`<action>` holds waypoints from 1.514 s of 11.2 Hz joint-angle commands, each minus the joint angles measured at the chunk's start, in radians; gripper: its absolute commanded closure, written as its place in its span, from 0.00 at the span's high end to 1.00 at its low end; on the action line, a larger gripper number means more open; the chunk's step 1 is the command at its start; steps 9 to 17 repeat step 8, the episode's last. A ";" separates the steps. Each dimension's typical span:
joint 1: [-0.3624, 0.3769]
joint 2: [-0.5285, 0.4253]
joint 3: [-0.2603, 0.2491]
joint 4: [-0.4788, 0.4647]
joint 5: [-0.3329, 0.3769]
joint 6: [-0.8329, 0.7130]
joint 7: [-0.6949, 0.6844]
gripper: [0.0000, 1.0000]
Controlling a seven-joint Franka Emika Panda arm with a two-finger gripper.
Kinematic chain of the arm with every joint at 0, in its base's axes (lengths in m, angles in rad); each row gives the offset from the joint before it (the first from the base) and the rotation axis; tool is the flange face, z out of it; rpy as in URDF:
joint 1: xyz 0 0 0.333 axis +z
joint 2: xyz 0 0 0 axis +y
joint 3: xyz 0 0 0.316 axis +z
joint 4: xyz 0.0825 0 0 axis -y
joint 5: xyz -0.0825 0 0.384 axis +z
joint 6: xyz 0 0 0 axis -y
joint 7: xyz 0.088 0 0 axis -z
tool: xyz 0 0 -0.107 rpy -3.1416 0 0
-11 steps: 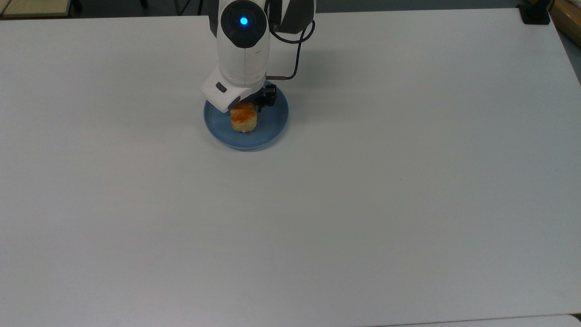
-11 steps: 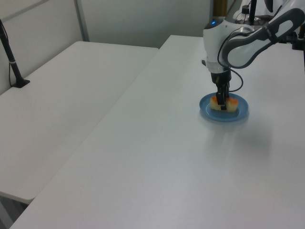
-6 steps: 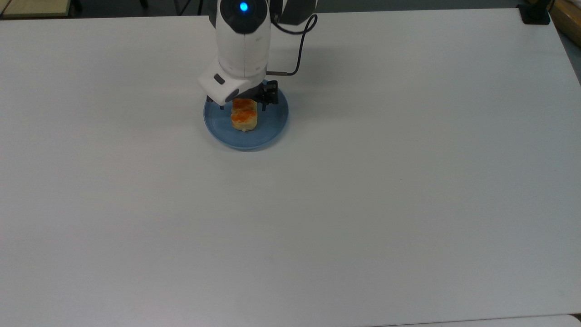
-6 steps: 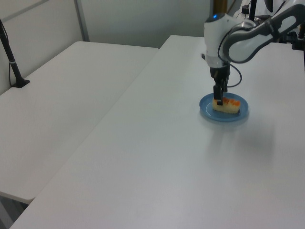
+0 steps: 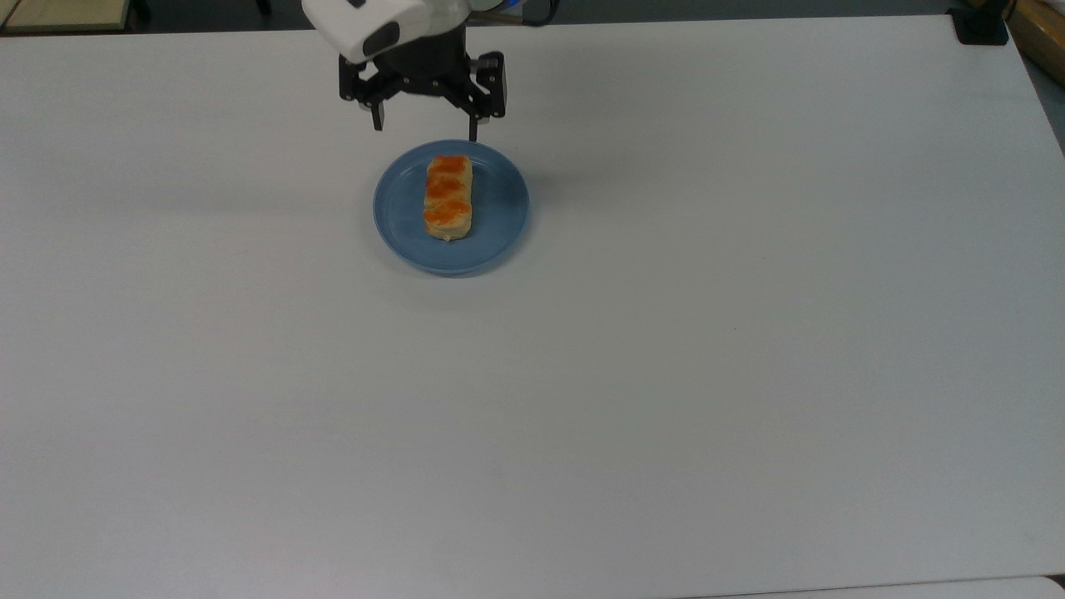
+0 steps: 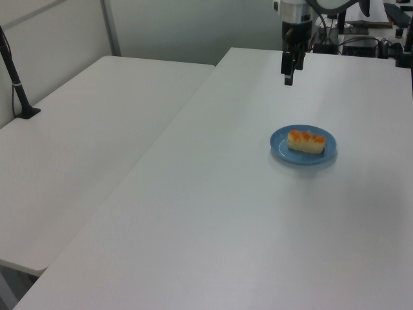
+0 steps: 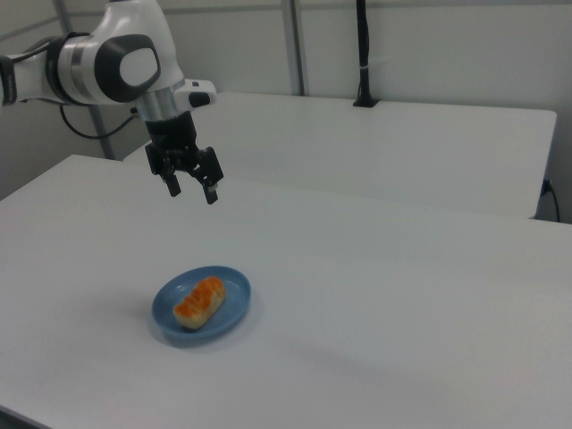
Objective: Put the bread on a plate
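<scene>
The bread [image 5: 448,197] [image 6: 306,141] [image 7: 199,301], a pale-yellow loaf with orange-brown lobes, lies flat on the light-blue plate [image 5: 499,225] [image 6: 279,147] [image 7: 232,308]. My gripper [image 5: 424,127] [image 6: 288,80] [image 7: 191,192] hangs open well above the plate, toward the top view's upper edge, with nothing between its fingers. It touches neither the bread nor the plate.
The plate rests on a wide white table [image 5: 666,374]. A second white table [image 6: 77,148] adjoins it on the left view's left, with a black post [image 6: 16,87] standing on it. A black clamp [image 5: 980,25] sits at the top view's upper right corner.
The gripper let go of the bread, opened, and rose up and away from the plate. The bread now lies uncovered on the plate.
</scene>
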State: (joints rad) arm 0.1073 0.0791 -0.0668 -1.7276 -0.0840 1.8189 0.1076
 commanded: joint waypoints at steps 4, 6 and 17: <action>-0.015 -0.036 -0.002 0.060 0.041 -0.095 0.023 1.00; -0.015 -0.036 -0.002 0.057 0.041 -0.095 0.023 1.00; -0.015 -0.036 -0.002 0.056 0.041 -0.098 0.014 1.00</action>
